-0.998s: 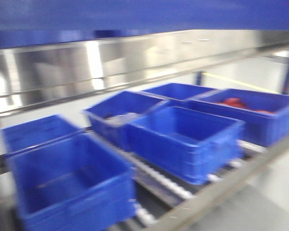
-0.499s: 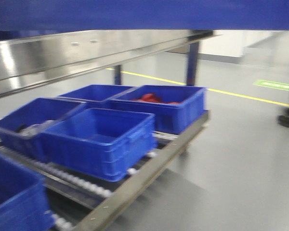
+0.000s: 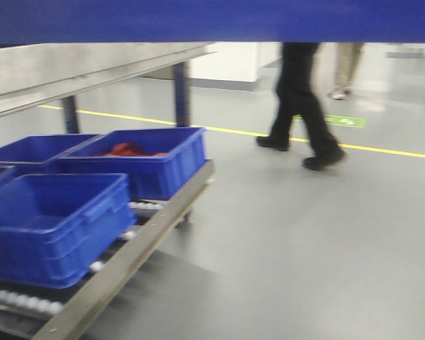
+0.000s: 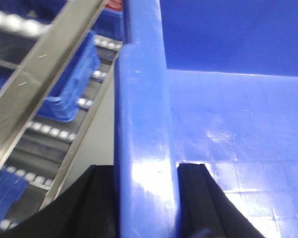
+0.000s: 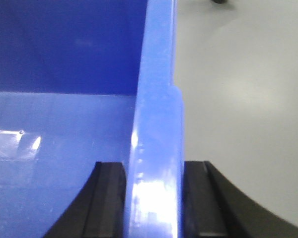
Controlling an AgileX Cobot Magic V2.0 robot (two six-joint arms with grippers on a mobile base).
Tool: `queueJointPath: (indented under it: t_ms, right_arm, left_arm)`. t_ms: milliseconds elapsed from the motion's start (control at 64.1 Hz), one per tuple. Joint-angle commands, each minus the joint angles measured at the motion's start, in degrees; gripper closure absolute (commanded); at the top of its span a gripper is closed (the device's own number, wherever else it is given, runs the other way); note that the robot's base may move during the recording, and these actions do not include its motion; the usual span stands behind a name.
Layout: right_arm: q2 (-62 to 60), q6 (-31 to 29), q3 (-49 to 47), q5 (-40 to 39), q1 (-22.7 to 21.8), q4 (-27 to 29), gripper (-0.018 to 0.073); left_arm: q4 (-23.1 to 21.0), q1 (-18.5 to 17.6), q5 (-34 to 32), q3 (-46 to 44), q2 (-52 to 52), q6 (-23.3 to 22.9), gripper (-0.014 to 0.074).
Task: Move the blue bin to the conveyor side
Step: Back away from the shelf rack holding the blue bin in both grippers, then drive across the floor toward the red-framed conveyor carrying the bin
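The blue bin is held up off the ground and fills the top of the front view as a blue band. My left gripper is shut on the blue bin's left rim, one black finger outside the wall and one inside. My right gripper is shut on the bin's right rim in the same way. The bin's glossy inside looks empty where it shows. The conveyor side is out of view.
At left a roller rack holds other blue bins, one empty and one with a red item, under a stainless-steel rail. A person in black trousers walks across the grey floor on the near side of a yellow line.
The front view has swung to the right: the rack and its bins slid to the left edge, open floor came in, and a walking person appeared. The held bin stays at the top.
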Motion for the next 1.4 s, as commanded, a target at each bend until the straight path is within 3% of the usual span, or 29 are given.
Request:
queueJointPath:
  t_ms: [0, 1387]
  right_arm:
    - [-1.24, -0.96, -0.84, -6.03, 0.06, 0.22, 0.0648]
    - [-1.24, -0.96, -0.84, -6.03, 0.06, 0.22, 0.0648]
  left_arm:
    - [-1.16, -0.45, -5.51, -0.85, -0.99, 0.09, 0.0615]
    - [-1.16, -0.45, -5.51, -0.85, -0.99, 0.09, 0.0615]
